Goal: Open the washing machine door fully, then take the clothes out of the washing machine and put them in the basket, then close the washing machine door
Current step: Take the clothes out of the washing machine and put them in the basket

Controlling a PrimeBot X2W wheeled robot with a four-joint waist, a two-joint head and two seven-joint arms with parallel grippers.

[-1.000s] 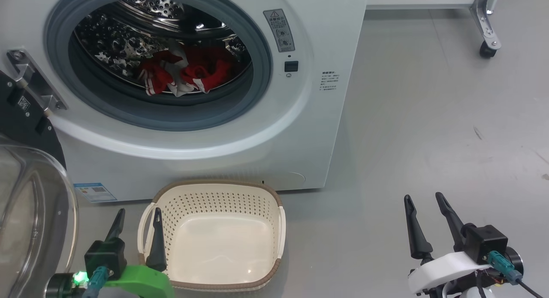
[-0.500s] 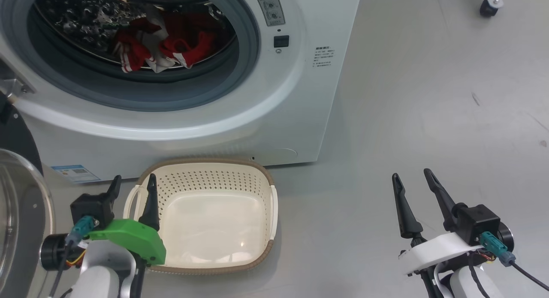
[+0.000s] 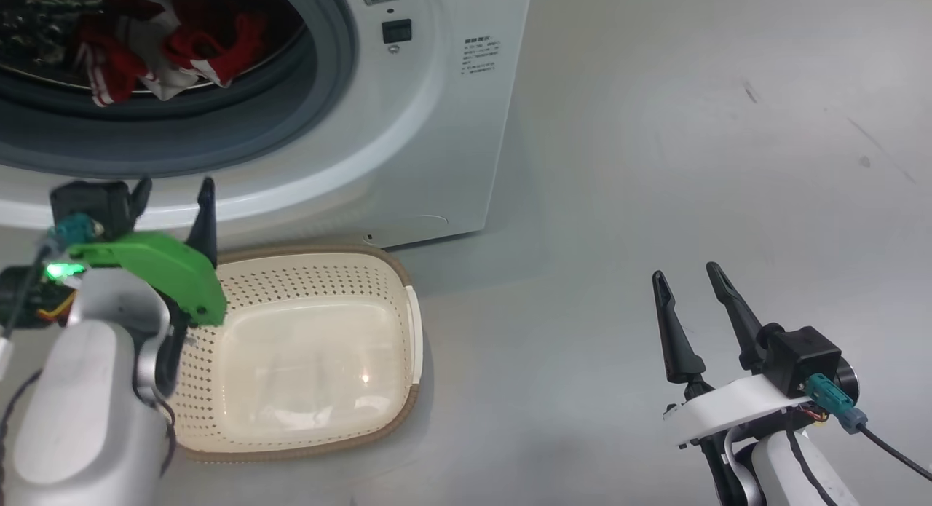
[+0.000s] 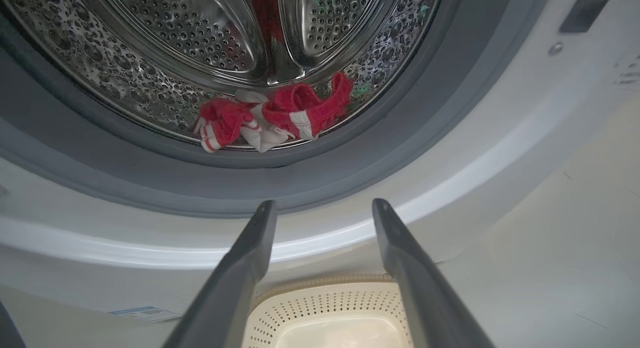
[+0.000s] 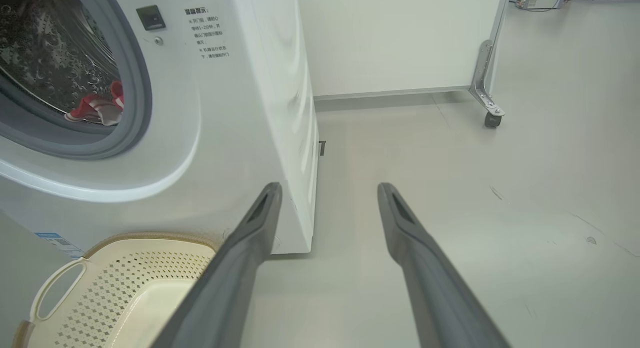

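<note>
The white washing machine (image 3: 437, 120) stands at the upper left, its grey-gasketed opening (image 4: 350, 162) uncovered; the washing machine door is out of view. Red clothes (image 3: 145, 47) with white stripe trim lie at the drum's front bottom, and the clothes (image 4: 272, 115) sit straight ahead in the left wrist view. The cream basket (image 3: 397, 273) rests empty on the floor before the machine. My left gripper (image 3: 175, 193) is open, raised over the basket's left end, pointing at the machine's lower front. My right gripper (image 3: 684, 284) is open and empty above bare floor, well right of the basket (image 5: 70, 283).
Grey floor (image 3: 692, 127) spreads to the right of the machine. A white panel on a caster leg (image 5: 487, 97) stands behind, seen in the right wrist view. A blue label (image 4: 145, 313) marks the machine's lower front corner.
The head camera has swung right and down, so the machine and basket slid left in the picture. My left gripper has moved from beside the basket toward the machine's front. Both grippers stay open.
</note>
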